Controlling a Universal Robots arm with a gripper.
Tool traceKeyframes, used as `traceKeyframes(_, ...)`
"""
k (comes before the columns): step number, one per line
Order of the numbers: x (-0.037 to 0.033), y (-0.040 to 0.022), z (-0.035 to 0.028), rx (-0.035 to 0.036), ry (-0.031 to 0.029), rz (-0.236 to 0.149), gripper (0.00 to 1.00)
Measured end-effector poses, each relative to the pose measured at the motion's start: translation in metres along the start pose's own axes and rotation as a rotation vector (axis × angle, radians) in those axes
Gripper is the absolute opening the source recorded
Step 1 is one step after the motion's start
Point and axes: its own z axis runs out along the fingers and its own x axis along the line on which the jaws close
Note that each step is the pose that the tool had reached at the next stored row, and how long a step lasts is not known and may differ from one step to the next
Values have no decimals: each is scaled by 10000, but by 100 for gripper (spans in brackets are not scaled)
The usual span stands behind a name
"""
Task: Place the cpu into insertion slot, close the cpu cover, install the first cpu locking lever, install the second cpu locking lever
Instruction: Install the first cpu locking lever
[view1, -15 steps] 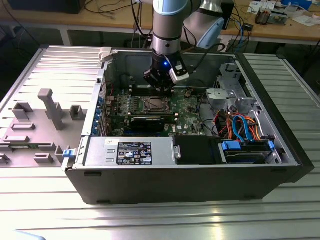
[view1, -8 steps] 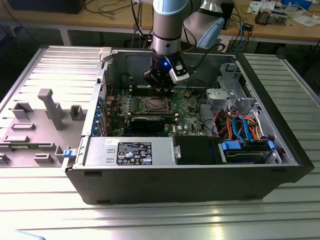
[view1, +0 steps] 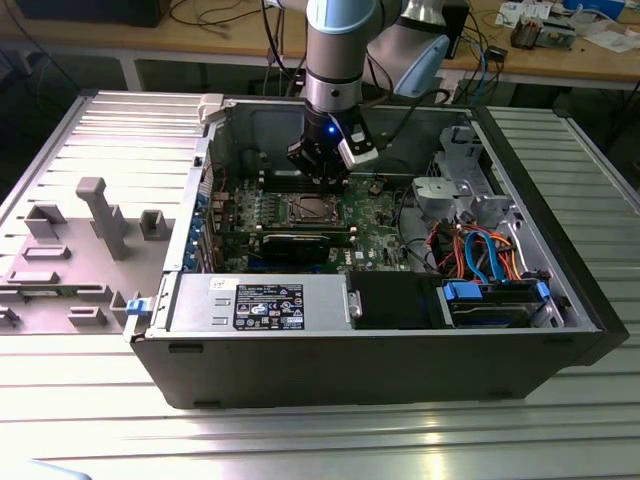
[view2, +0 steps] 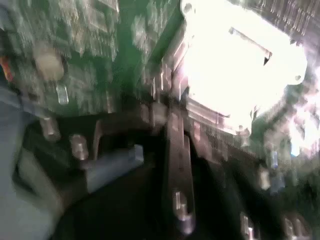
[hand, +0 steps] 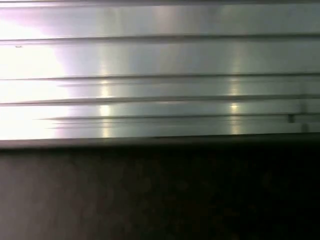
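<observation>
Ribbed aluminium panels are making up the worktop (view1: 420, 440), their long grooves catching pale streaks of light, and in the first wrist view those same brushed ridges (hand: 160, 60) are running across the upper half above a dark, matte band. An open black computer case (view1: 400, 365) is lying on its side in the middle of the exterior view, with a grey plastic fixture plate (view1: 70, 250) of blocky pegs sitting at the left. Wooden benches strewn with cables are crossing the top of the frame.

Inside the case, the green motherboard (view1: 375, 215) is showing its speckled surface. The insertion slot (view1: 308, 210), a small square with a silvery rim and dark centre, is sitting just left of centre, above a long black card (view1: 295, 245).

The arm, a smooth grey and pale blue column, is coming down from the top centre, and the hand (view1: 325, 170) is hovering just above and to the right of the slot, a blue light glowing on its wrist. Its fingers are pressed together.

In the second wrist view, a glaring, washed-out square of metal (view2: 240, 75) is sitting at the upper right against green board.
</observation>
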Motion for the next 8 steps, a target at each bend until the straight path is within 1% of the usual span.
traceKeyframes(3, 0, 1, 0, -22, 0, 2, 11)
traceKeyframes(4, 0, 1, -2, -40, 0, 0, 11)
traceKeyframes(5, 0, 2, -9, -76, -3, 2, 11)
traceKeyframes(7, -1, 4, -25, -95, -5, 2, 11)
traceKeyframes(8, -1, 4, -41, -90, -1, 1, 11)
